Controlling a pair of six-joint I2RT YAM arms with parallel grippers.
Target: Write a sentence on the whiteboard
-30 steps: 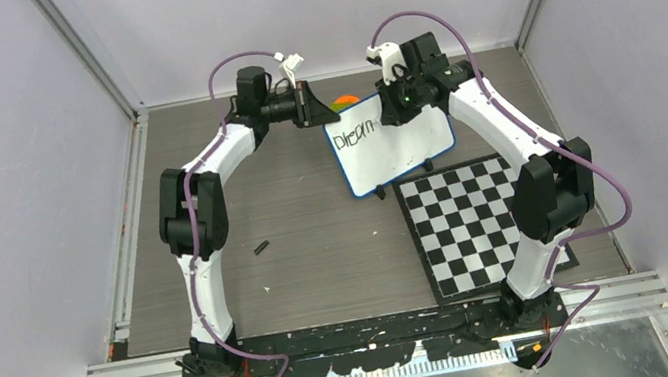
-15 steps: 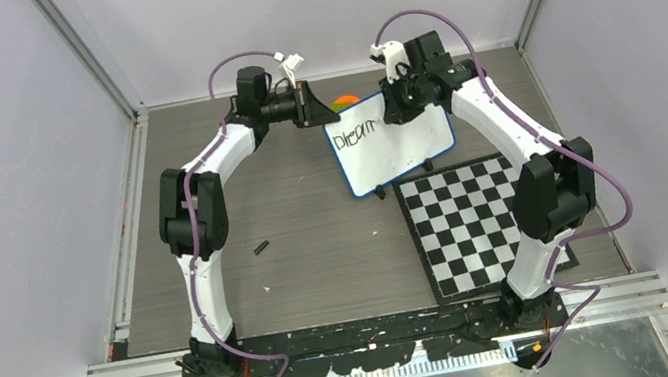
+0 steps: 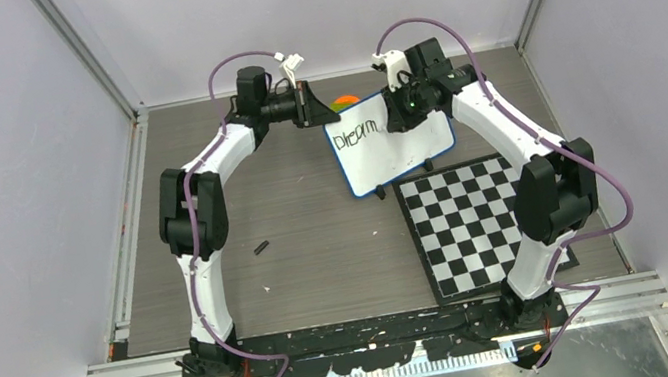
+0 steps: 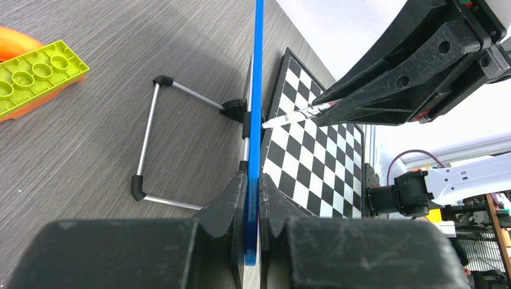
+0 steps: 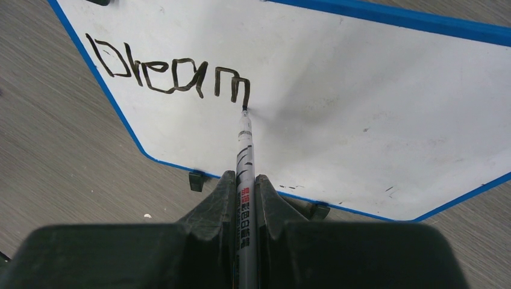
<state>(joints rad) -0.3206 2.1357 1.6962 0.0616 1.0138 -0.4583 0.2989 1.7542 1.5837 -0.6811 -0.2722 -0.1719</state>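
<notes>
I am mid-word. My right gripper [image 5: 245,180] is closed tight on a marker [image 5: 244,144], and its tip touches the whiteboard [image 5: 373,102] at the foot of the last stroke of the m. The lettering [image 5: 166,69] reads "Dream" so far, 1 word on 1 line, so I judge the sentence barely begun. My left gripper [image 4: 252,201] is clamped on the whiteboard's blue rim. It steadies the whiteboard at the far middle of the table [image 3: 318,242], where it is propped on its wire stand [image 4: 147,141].

The next move, as I judge it, is to lift the tip, shift a little to the right and start the next letter at the same height. The pressure should be light, so the whiteboard does not rock in my left grip. Bare white lies right of the m and below it.

A checkered board [image 3: 472,222] lies flat just beside the whiteboard's near edge, under my right arm. A green brick [image 4: 36,75] and an orange piece [image 4: 15,42] lie behind the whiteboard. A small dark bit [image 3: 262,248] lies well apart on the near left. None of them blocks the marker. My 2 grippers are near each other, which I must mind.
</notes>
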